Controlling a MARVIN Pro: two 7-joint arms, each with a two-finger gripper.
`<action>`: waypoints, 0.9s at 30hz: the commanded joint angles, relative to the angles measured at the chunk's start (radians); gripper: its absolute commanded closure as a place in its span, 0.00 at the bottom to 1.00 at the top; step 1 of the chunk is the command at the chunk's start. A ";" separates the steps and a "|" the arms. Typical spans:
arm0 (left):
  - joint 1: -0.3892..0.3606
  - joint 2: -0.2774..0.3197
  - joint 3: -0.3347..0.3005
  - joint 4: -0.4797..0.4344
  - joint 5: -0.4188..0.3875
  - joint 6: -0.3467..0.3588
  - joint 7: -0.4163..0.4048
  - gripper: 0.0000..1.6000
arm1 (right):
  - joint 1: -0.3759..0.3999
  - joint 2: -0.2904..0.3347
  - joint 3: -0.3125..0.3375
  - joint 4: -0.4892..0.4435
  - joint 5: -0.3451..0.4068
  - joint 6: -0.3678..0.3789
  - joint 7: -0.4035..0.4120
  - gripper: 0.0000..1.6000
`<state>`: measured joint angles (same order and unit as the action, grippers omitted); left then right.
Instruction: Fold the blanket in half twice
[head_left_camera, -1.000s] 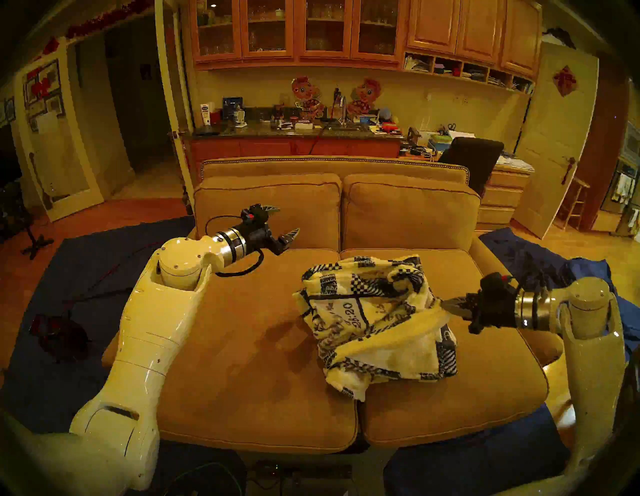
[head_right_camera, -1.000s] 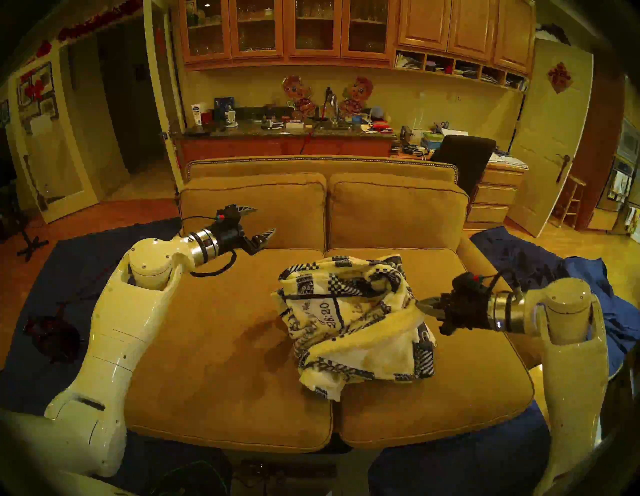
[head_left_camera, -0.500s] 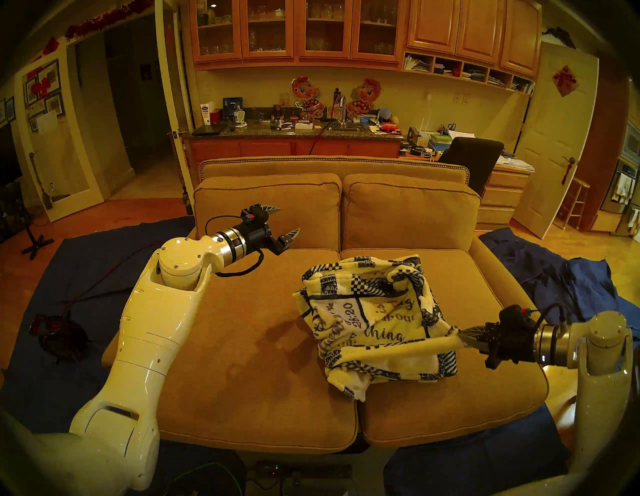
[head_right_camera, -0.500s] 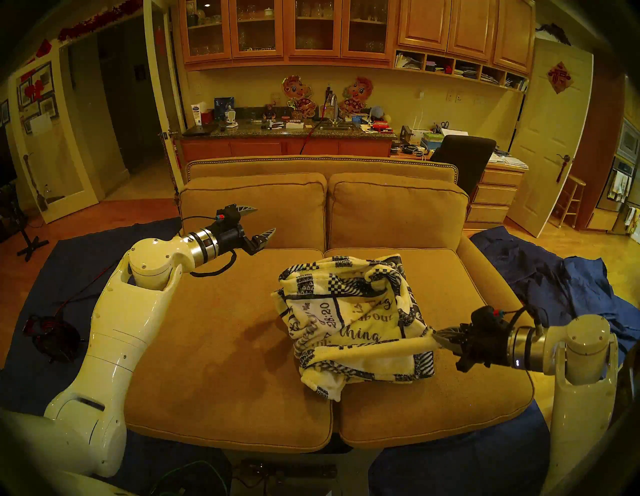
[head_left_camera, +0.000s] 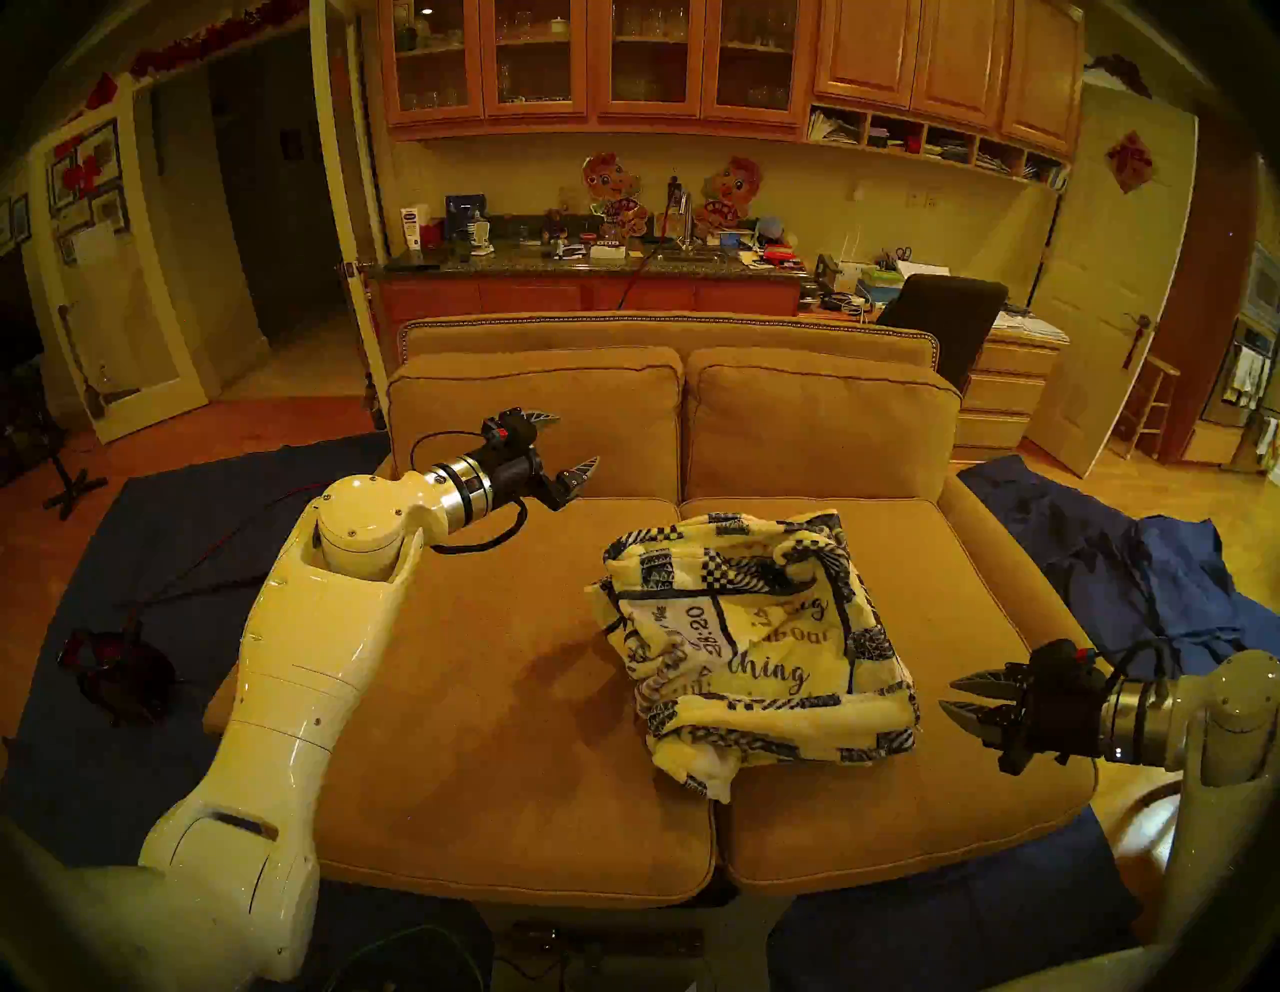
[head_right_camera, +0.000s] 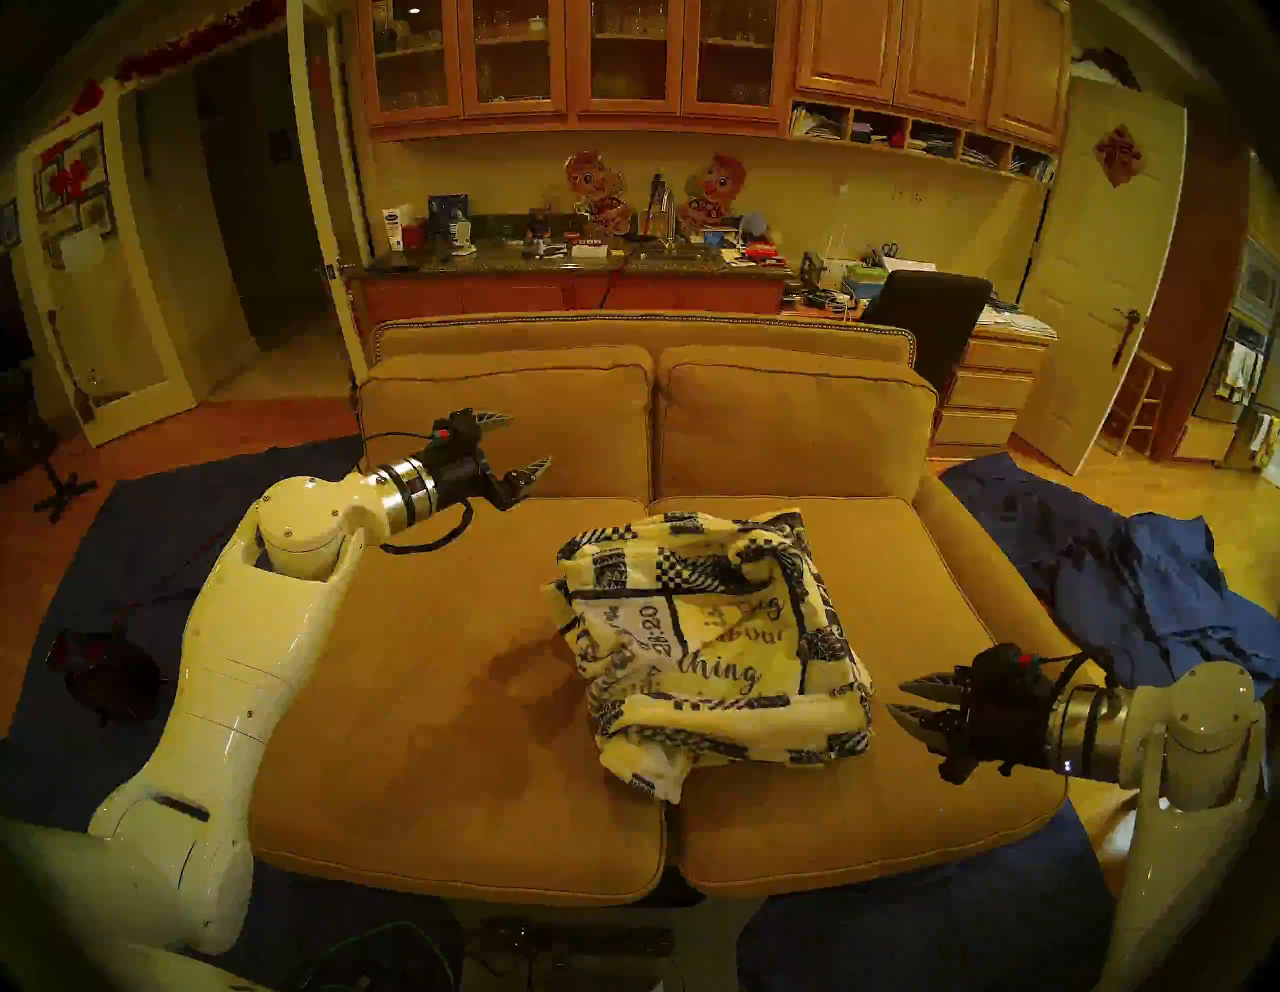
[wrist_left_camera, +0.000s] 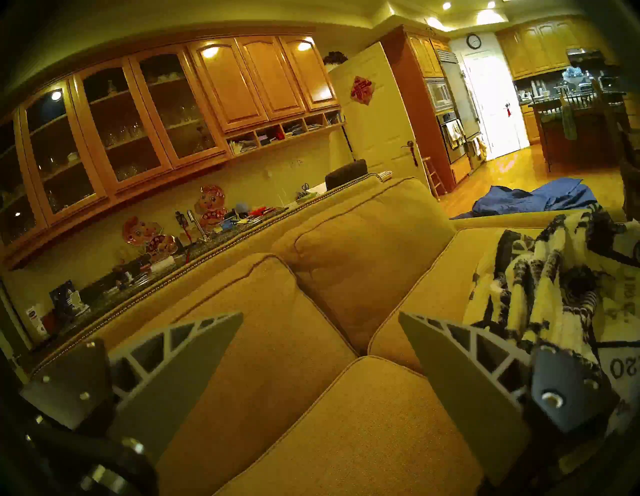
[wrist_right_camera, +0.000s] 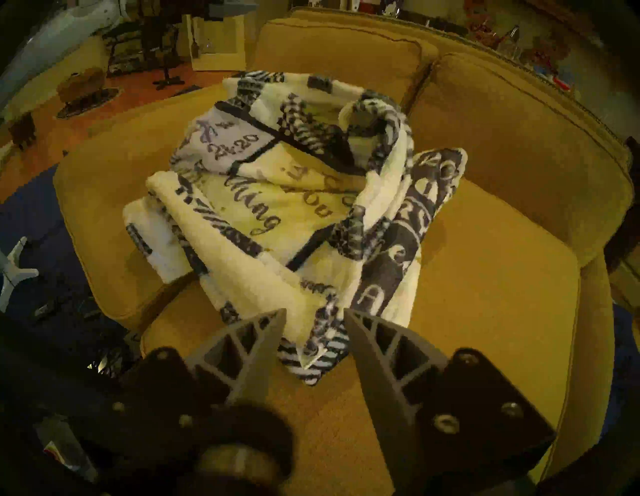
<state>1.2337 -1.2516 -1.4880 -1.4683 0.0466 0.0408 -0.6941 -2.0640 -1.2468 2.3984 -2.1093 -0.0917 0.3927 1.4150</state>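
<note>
The right tool (head_left_camera: 959, 695) is open and empty, with the bunched blanket (head_left_camera: 755, 651) just ahead of its tips on the sofa (head_left_camera: 485, 762). The left tool (head_left_camera: 571, 443) is open and empty, well apart from the blanket.

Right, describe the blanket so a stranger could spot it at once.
Find the tan two-seat sofa in the middle of the room. Across both its seat cushions, mostly the right, lies a rumpled heap: the blanket, plush cream with navy script lettering and checkered patches. The plain dark blue cloths lie beside the sofa.
</note>
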 joint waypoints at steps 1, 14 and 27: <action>-0.016 0.002 -0.003 -0.009 0.002 -0.003 0.002 0.00 | 0.113 -0.003 -0.064 -0.039 0.060 -0.009 -0.019 0.33; -0.015 0.001 -0.004 -0.009 0.002 -0.003 0.001 0.00 | 0.233 -0.050 -0.310 -0.050 0.081 -0.022 -0.088 0.32; -0.014 0.000 -0.005 -0.009 0.003 -0.003 0.001 0.00 | 0.393 -0.117 -0.565 0.037 0.029 -0.029 -0.157 0.29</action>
<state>1.2338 -1.2530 -1.4895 -1.4685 0.0493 0.0408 -0.6948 -1.7815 -1.3202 1.9742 -2.1103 -0.0311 0.3617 1.2924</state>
